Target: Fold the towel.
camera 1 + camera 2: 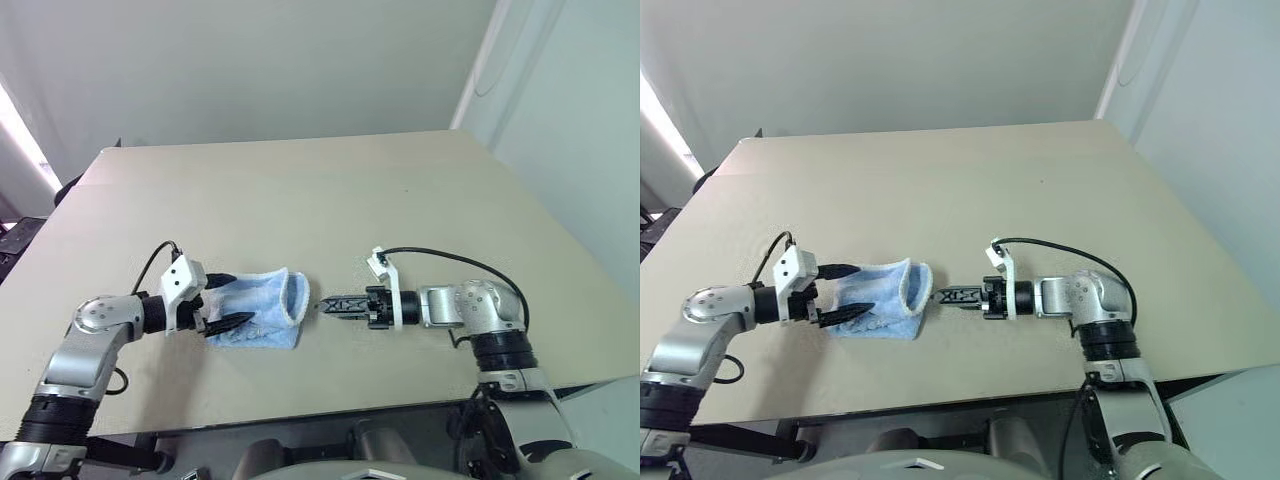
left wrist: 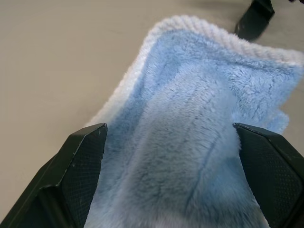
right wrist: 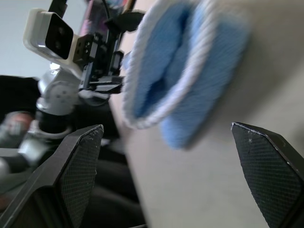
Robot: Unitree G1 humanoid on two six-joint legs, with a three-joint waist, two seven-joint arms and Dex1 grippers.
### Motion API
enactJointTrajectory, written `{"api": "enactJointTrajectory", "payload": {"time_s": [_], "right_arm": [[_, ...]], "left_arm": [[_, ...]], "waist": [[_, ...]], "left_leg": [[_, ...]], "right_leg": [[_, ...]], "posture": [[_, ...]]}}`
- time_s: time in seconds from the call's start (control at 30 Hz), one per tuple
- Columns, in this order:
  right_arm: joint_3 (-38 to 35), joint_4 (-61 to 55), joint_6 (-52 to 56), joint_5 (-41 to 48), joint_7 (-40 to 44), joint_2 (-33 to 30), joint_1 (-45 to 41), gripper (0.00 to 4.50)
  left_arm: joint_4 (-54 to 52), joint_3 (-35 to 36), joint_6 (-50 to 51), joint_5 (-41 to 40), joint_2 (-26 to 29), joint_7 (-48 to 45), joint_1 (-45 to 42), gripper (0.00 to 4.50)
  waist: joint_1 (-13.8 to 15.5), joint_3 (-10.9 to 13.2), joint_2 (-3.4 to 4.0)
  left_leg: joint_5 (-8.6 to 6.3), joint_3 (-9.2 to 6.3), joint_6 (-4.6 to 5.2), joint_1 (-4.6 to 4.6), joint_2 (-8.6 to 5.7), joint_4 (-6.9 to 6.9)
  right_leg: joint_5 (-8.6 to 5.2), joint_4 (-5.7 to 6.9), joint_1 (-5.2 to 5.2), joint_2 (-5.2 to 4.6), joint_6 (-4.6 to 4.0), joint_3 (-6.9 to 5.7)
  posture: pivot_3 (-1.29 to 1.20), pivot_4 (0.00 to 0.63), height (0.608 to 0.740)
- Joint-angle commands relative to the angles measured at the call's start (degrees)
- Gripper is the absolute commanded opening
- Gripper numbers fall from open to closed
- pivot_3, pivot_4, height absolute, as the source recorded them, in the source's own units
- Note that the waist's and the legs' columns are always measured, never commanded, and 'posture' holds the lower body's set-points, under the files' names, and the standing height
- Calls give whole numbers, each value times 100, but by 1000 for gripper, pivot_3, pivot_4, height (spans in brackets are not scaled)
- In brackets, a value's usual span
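The towel (image 1: 262, 308) is a light blue fluffy cloth with white stitched edging, lying bunched and partly doubled over near the table's front edge. My left gripper (image 1: 228, 300) is open at the towel's left end, one black finger on each side of the cloth; the left wrist view has the towel (image 2: 199, 133) running between the spread fingers. My right gripper (image 1: 325, 305) points left at the towel's raised right edge, open and just clear of it. The right wrist view looks at the curled white-edged fold (image 3: 161, 71), with the left gripper (image 3: 111, 47) behind it.
The beige table (image 1: 300, 200) stretches far behind the towel, with its front edge close under both arms. A pale wall stands behind the table. Dark objects (image 1: 20, 240) sit off the table's left side.
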Motion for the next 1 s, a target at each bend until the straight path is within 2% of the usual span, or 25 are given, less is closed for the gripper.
{"api": "enactJointTrajectory", "payload": {"time_s": [0.03,0.23,0.4,0.53,0.77,1.0], "right_arm": [[-387,327,450,33,-454,386,-317,4500],[-1376,1036,645,-324,-1540,1169,-539,4500],[-1795,1027,694,-351,-1943,1594,-624,4500],[-1884,973,779,-312,-2080,1887,-642,4500],[-1425,1013,814,-163,-2200,2076,-537,4500],[-1912,1224,633,-333,-2485,2415,-714,4500]], "left_arm": [[-302,314,11,-118,194,-17,155,4429],[-810,577,176,-259,343,9,542,4429],[-961,584,177,-230,308,104,761,4429],[-1084,514,216,-237,262,201,811,4429],[-1104,502,267,-219,290,217,807,4429],[-1048,518,259,-190,300,240,798,4429]], "waist": [[3,0,-1],[3,-1,-1],[-9,-1,0],[-13,0,1],[-18,0,2],[-17,0,1]], "left_leg": [[0,0,0,-2,-1,0],[-1,-2,-2,-5,-3,-1],[-1,-3,-2,-2,-2,-2],[-1,-4,-2,-3,-1,-3],[-1,-4,-2,-4,-2,-3],[-1,-4,-2,-4,-2,-4]], "right_leg": [[0,0,-1,-2,0,0],[1,-3,-1,-15,0,1],[1,0,-1,-12,-1,1],[1,0,-3,-9,-1,0],[1,-4,-3,-10,-1,-1],[1,-5,-2,-9,0,-4]], "posture": [[0,0,740],[0,0,740],[0,0,740],[0,0,740],[0,0,740],[0,0,740]]}}
